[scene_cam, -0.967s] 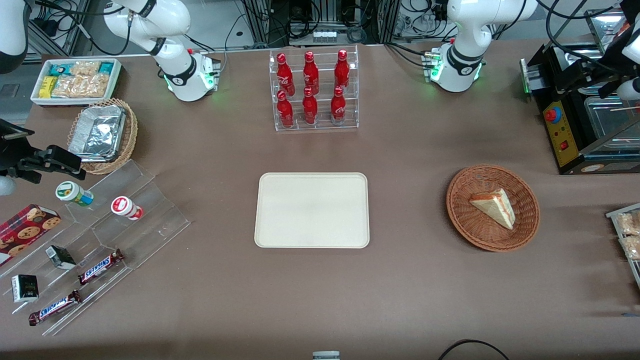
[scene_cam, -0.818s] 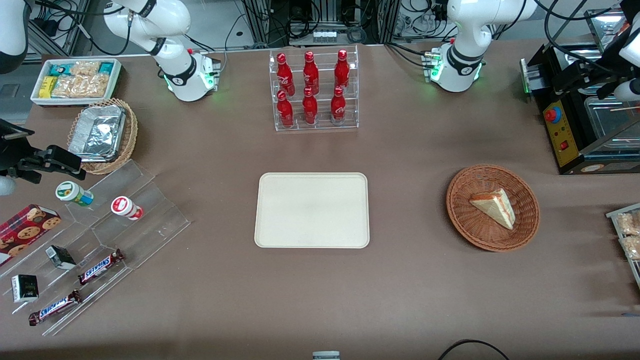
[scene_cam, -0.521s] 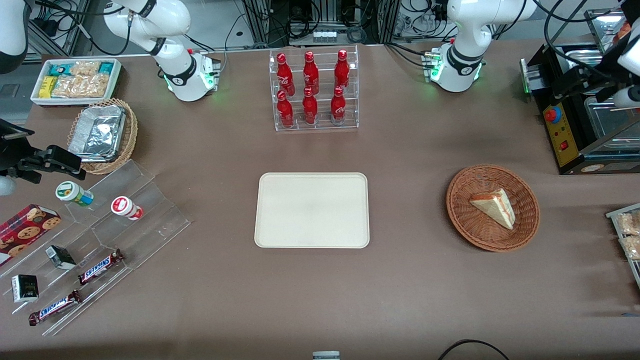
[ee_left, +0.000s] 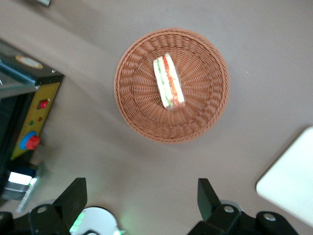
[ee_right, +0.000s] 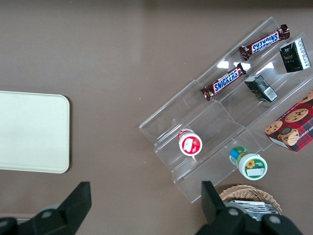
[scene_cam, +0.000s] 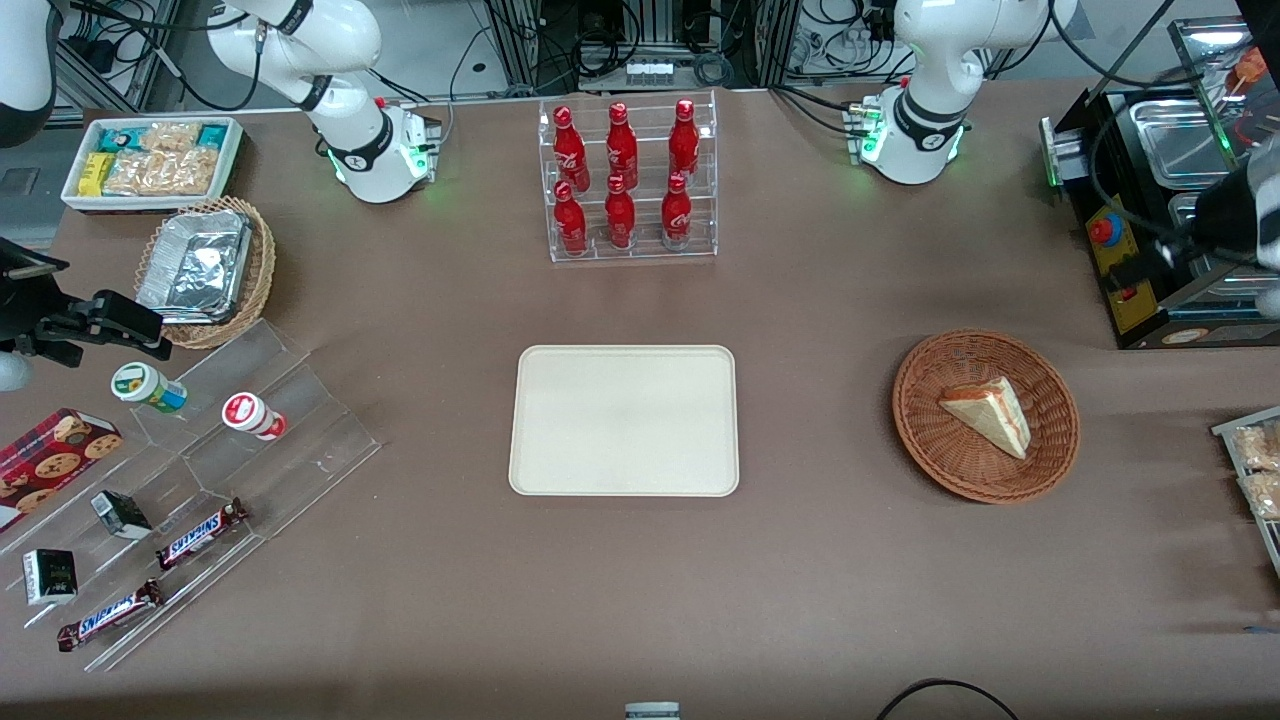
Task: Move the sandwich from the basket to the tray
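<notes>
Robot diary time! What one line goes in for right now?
stage: approach | tool: open, high above table, holding nothing | triangular sandwich wedge: in round reddish-brown wicker basket | cream rectangular tray: nothing on it

your working arm is glossy white with black joint rings, a green-lit base, black cables, and a black two-fingered gripper (ee_left: 142,205).
</notes>
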